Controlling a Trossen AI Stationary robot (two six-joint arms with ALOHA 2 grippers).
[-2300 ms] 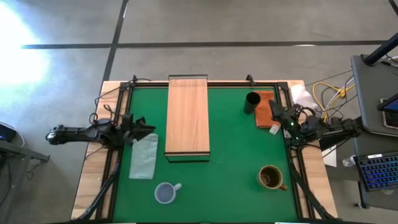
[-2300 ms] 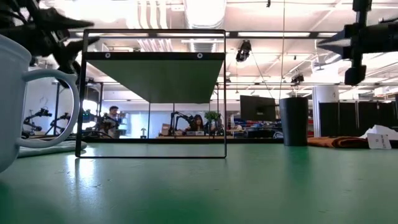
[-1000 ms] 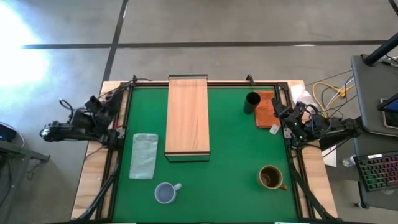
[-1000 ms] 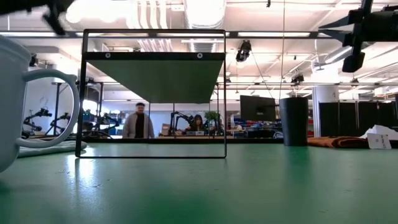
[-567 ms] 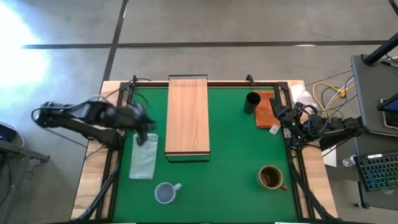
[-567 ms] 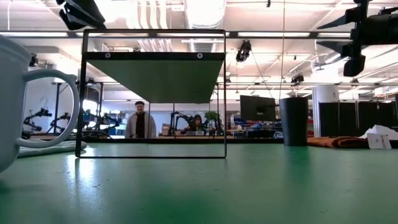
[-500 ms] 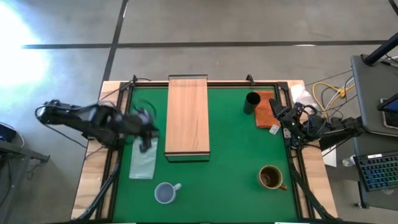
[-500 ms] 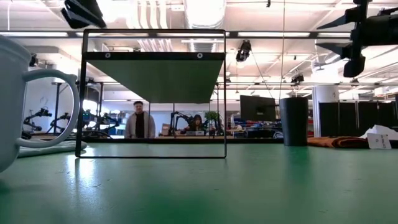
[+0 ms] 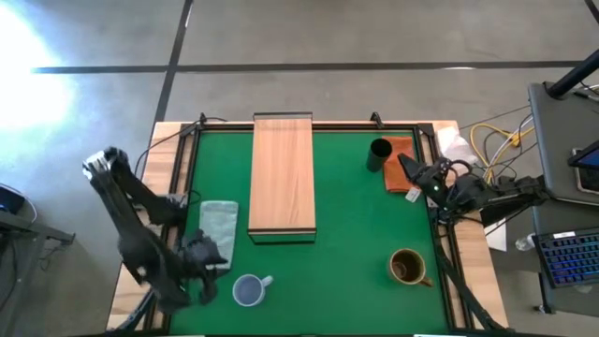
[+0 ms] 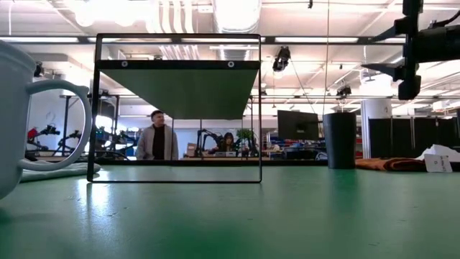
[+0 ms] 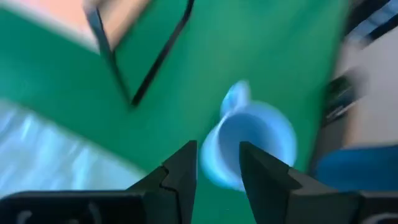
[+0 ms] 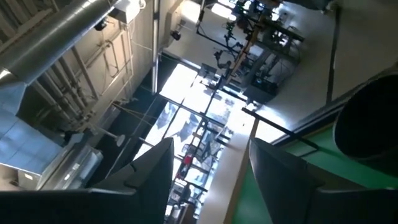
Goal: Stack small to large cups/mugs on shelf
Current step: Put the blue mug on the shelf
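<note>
The pale blue-grey mug [image 9: 248, 291] stands upright on the green mat near the front edge, looming at the left of the low view [image 10: 16, 115]. My left gripper [image 9: 215, 266] hovers open just left of it; the mug [image 11: 255, 146] shows beyond the fingertips. The black cup [image 9: 379, 153] stands at the far right beside an orange-brown cloth [image 9: 401, 161]. My right gripper [image 9: 408, 168] hangs open over that cloth, held high in the low view [image 10: 394, 57]. The brown mug [image 9: 407, 268] stands at the near right. The shelf [image 9: 282, 175] lies along the mat's middle.
A pale green cloth [image 9: 217, 225] lies left of the shelf, between it and my left arm. Cables and a keyboard [image 9: 571, 257] sit off the table's right side. A person [image 10: 156, 144] stands in the room beyond the table.
My left arm has swung from above the pale green cloth toward the table's near edge, ending beside the blue-grey mug. My right gripper has opened its fingers over the orange-brown cloth and edged toward the black cup. No cup or mug has moved.
</note>
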